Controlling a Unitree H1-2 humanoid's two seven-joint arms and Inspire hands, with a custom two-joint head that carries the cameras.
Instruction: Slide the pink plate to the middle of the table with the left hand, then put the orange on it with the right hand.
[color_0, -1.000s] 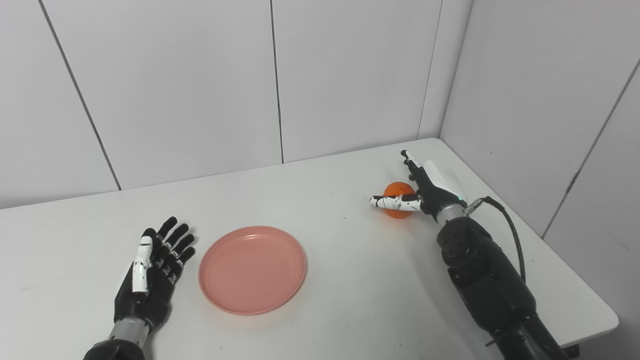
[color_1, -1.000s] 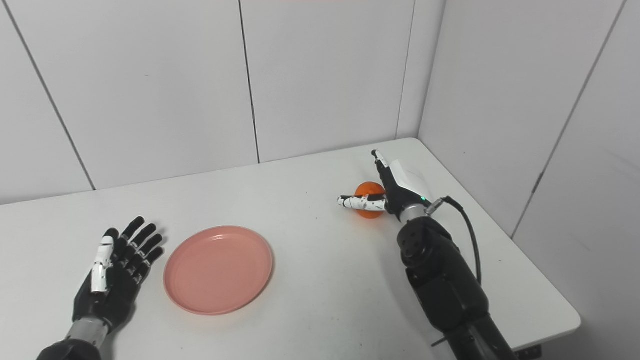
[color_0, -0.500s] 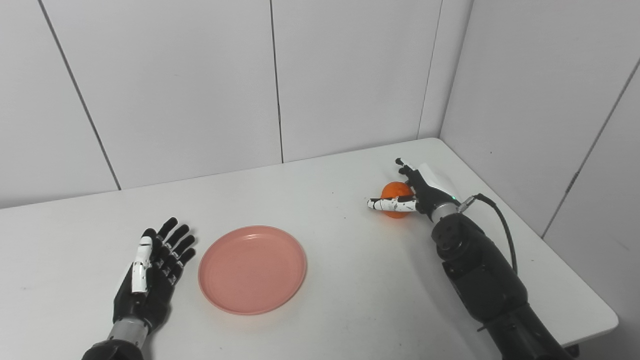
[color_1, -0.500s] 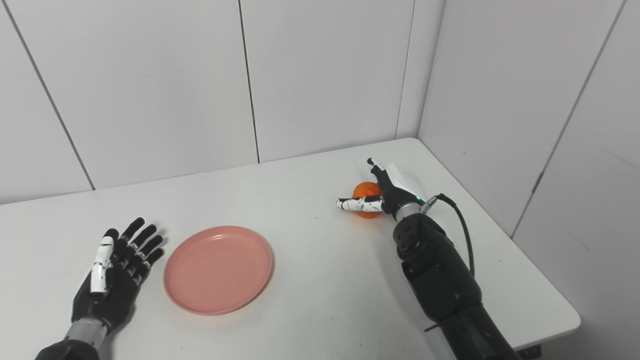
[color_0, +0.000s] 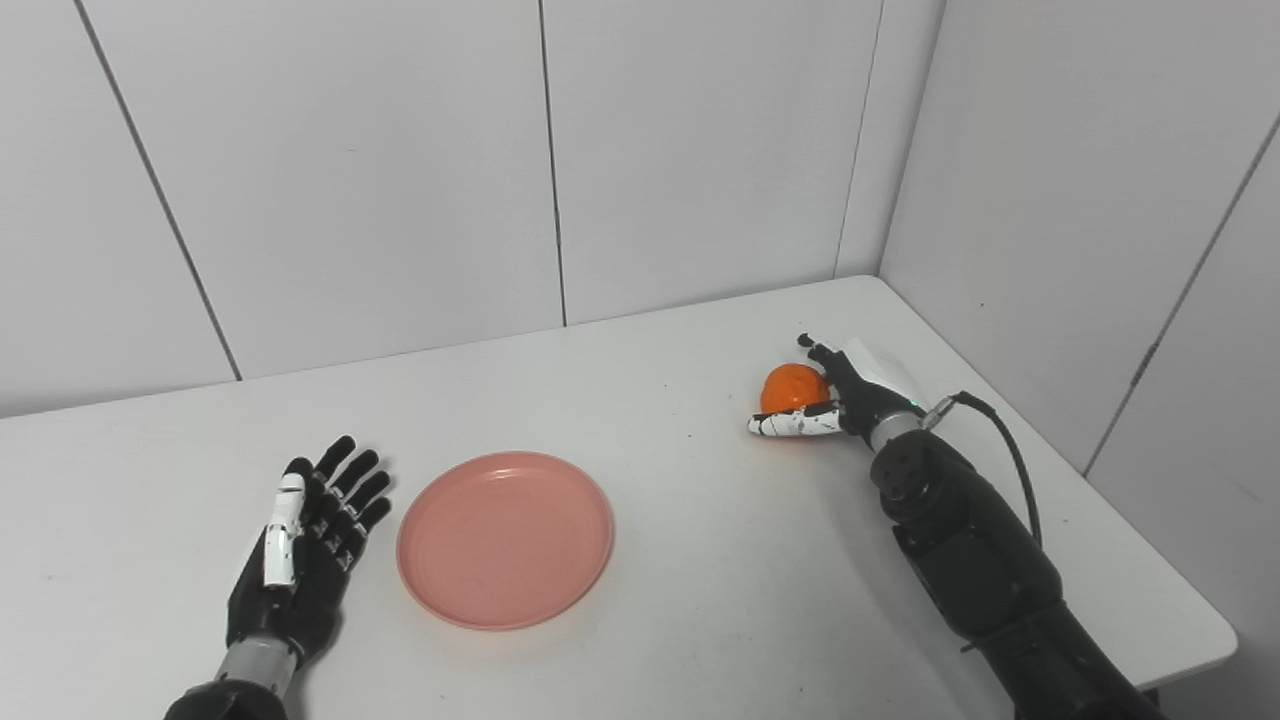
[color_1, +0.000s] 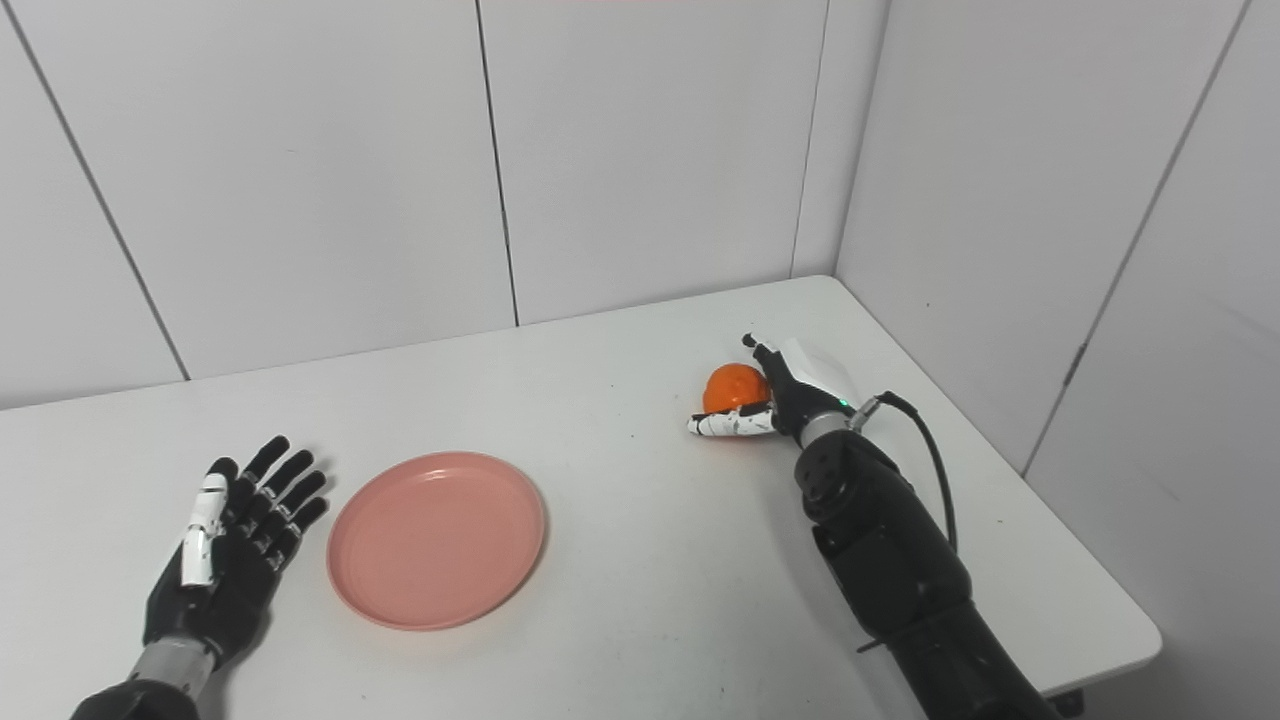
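Far to the right on the white table (color_0: 700, 600), the orange (color_0: 792, 388) is cupped by the right hand (color_0: 835, 400), its thumb laid along the near side and its fingers (color_0: 822, 355) curled at the far side; whether it is gripped firmly cannot be told. Well apart, the pink plate (color_0: 505, 540) lies flat left of centre, and just beside it the left hand (color_0: 300, 545) is rested palm up, fingers spread, nothing being held.

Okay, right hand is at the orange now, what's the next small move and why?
Probably close the right hand firmly on the orange and lift it a little. Its fingers curl over the fruit's far side and the thumb lies under its near side, but whether the grasp is complete cannot be seen. The pink plate waits empty beside the open left hand.
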